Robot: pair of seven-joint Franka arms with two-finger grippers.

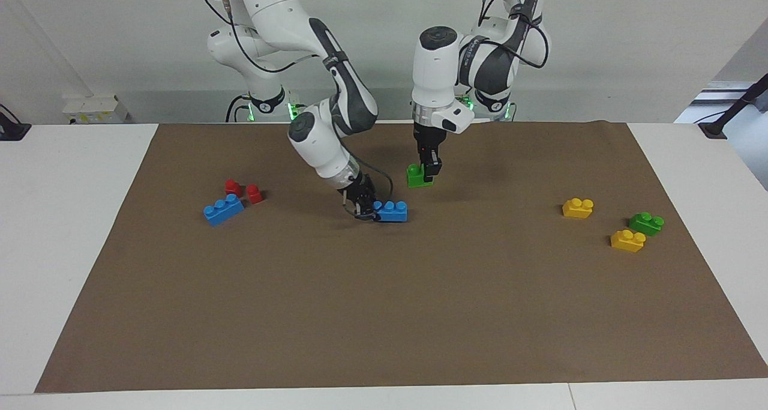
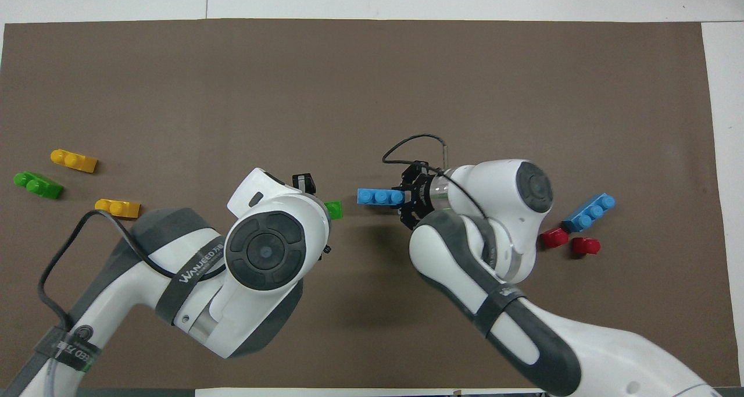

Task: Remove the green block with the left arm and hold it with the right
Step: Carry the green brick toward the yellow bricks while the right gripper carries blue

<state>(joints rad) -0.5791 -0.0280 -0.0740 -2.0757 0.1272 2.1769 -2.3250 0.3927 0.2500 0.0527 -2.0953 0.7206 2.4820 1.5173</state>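
We see the brown mat [image 1: 384, 314] spread over the table, both arms bent in over its middle. The left arm drops nearly straight down; its left gripper [image 1: 429, 173] is pinched on the green block [image 1: 417, 177], which hangs clear of the mat, up and off to one side of the blue three-stud brick [image 1: 390, 211] — toward the left arm's end. The right arm slants low, and the right gripper [image 1: 366, 211] is clamped on the end of that blue brick, which is held just above the mat, moving.

So we judge the separation done: the green block is off and the base is being carried away by the right gripper. What seems left is only to carry both bricks away and set them down.

Toward the left arm's end from the left gripper lie two yellow bricks [image 1: 578, 208] and a darker green brick [image 1: 646, 223]; toward the right arm's end from the right gripper, another blue brick [image 1: 223, 209] and two red pieces [image 1: 243, 190].
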